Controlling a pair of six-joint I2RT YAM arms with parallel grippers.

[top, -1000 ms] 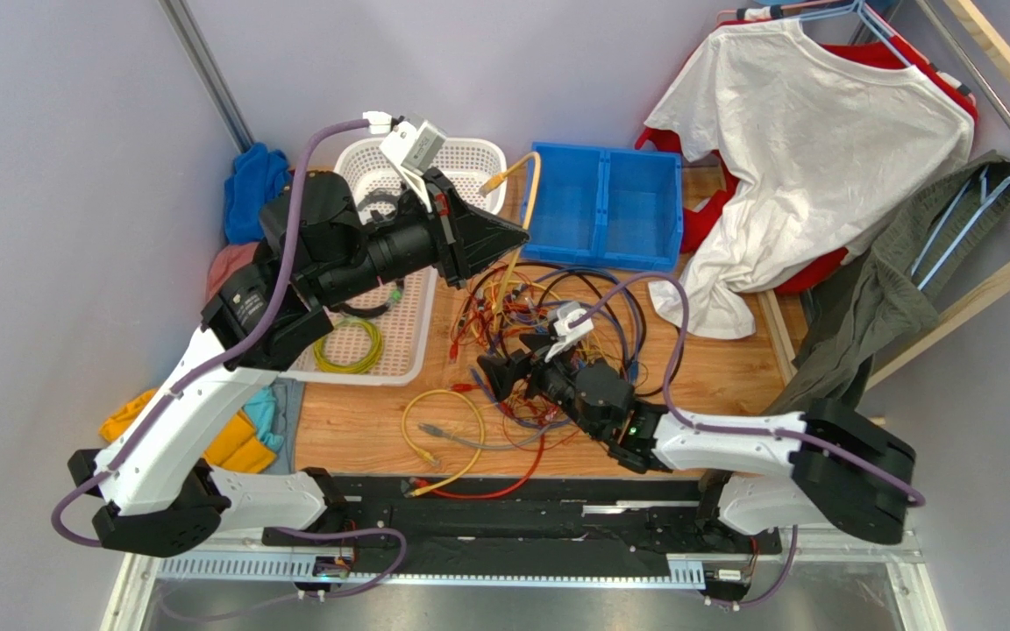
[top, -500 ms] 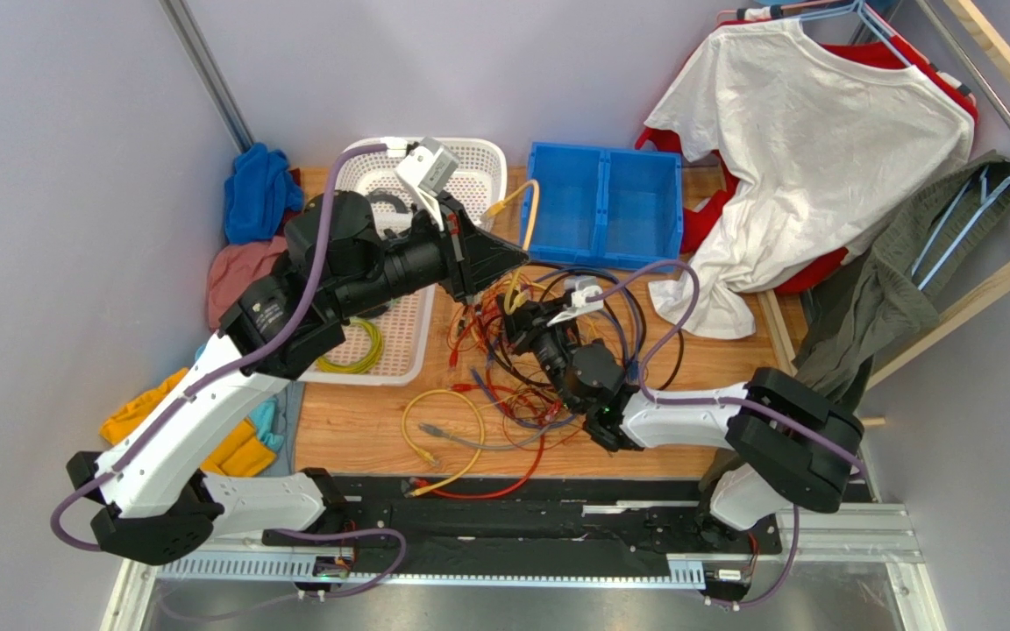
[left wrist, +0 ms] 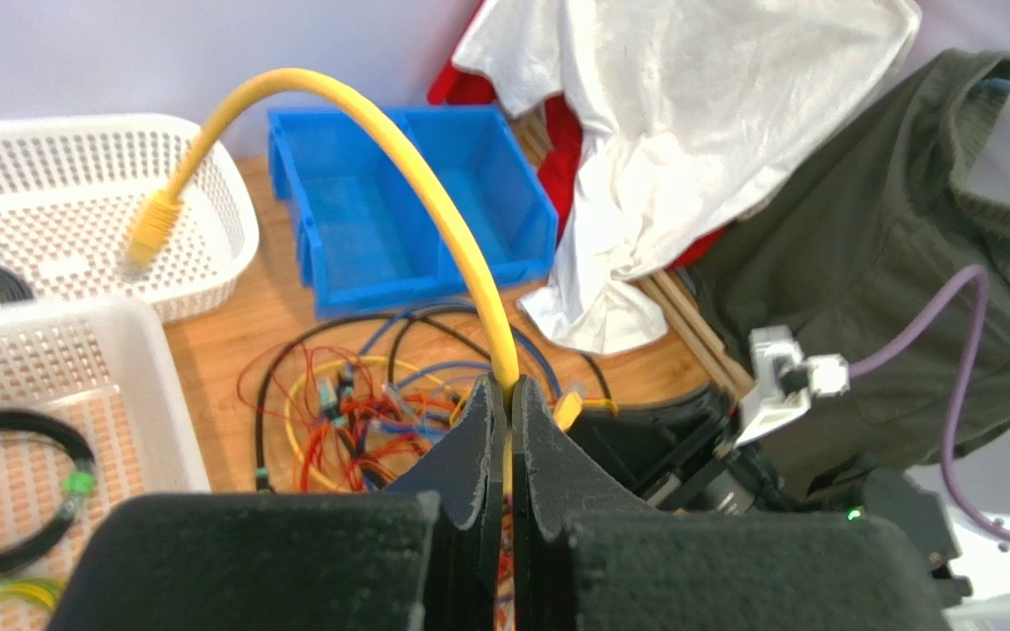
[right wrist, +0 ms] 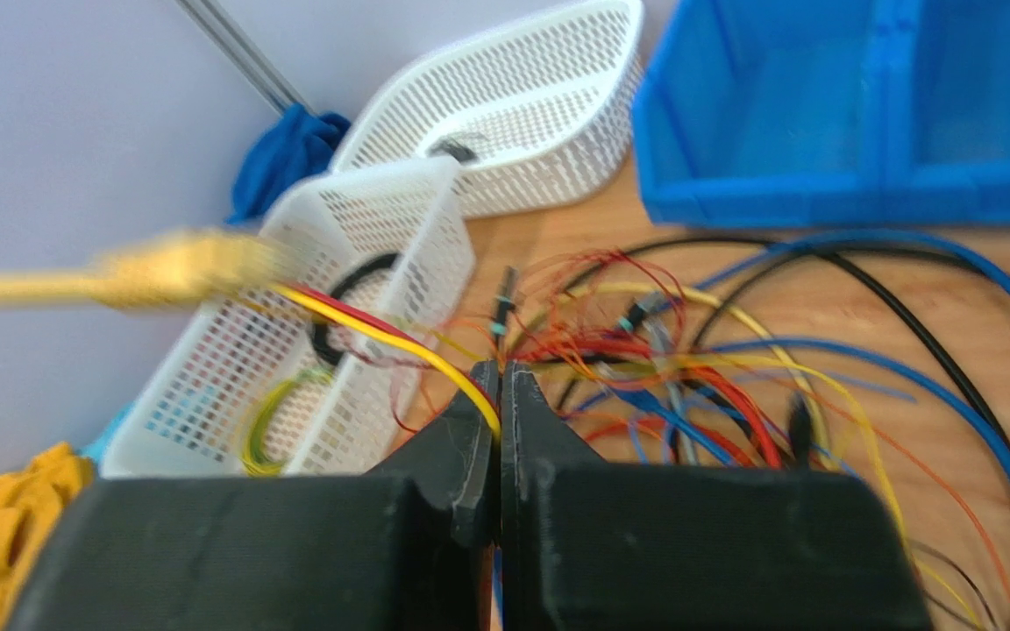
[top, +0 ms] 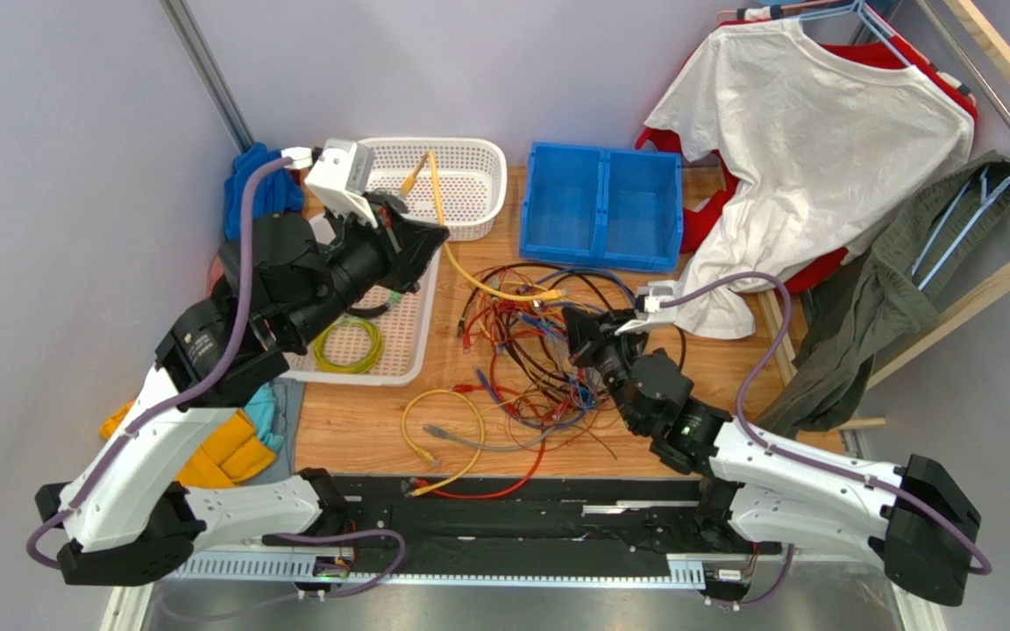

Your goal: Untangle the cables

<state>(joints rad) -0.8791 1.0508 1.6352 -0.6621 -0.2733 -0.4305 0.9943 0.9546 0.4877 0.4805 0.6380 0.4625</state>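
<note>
The cables (top: 537, 355) lie as a tangle of red, orange, yellow, black and blue wires on the wooden table. My left gripper (top: 434, 241) hangs over the rectangular basket's right edge, shut on a thick yellow cable (left wrist: 379, 132). That cable arches up from the jaws and ends in a yellow plug (left wrist: 151, 237). My left gripper (left wrist: 510, 401) pinches it at the fingertips. My right gripper (top: 574, 329) sits at the tangle's right side. In the right wrist view my right gripper (right wrist: 499, 384) is shut on a thin yellow wire (right wrist: 392, 339) that runs with a red one.
A rectangular white basket (top: 405, 345) holds a black coil and a yellow-green coil (top: 346, 345). A second white basket (top: 471, 164) and a blue bin (top: 603, 204) stand behind. Clothes (top: 787, 145) hang at right. A loose yellow loop (top: 445, 427) lies near the front edge.
My left gripper has pulled the yellow cable to the left, over the basket. My right gripper has moved right across the tangle and closed on thin wires.
</note>
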